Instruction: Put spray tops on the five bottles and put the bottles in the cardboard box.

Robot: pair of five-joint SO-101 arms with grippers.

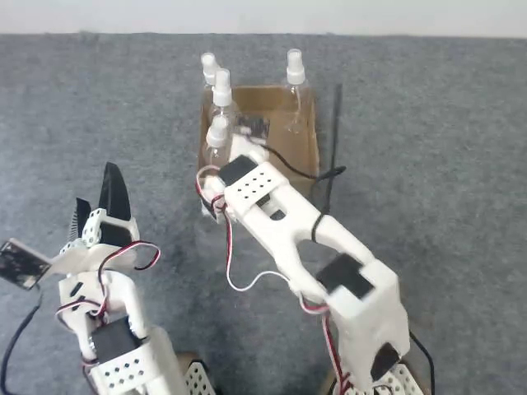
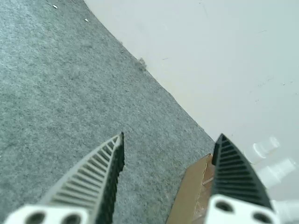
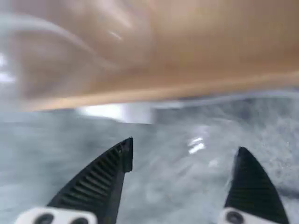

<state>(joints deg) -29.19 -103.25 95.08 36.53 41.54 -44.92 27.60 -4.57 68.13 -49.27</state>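
The cardboard box (image 1: 305,156) stands at the table's far middle. Several clear bottles with white spray tops stand at it: one (image 1: 295,70) at its back right, others (image 1: 221,90) along its left side, the nearest one (image 1: 217,136) just ahead of the right arm's wrist (image 1: 247,181). In the right wrist view my right gripper (image 3: 184,156) is open, with a clear bottle wall (image 3: 187,126) close in front and brown cardboard (image 3: 163,56) showing behind it. My left gripper (image 1: 97,197) is open and holds nothing, raised over the carpet left of the box (image 2: 191,191).
Grey carpet (image 1: 428,123) covers the table, with bare room on the left and right. A thin black rod (image 1: 333,148) lies beside the box's right wall. Red, white and black cables (image 1: 247,284) hang from the arms. A pale wall (image 2: 210,56) lies beyond the carpet's far edge.
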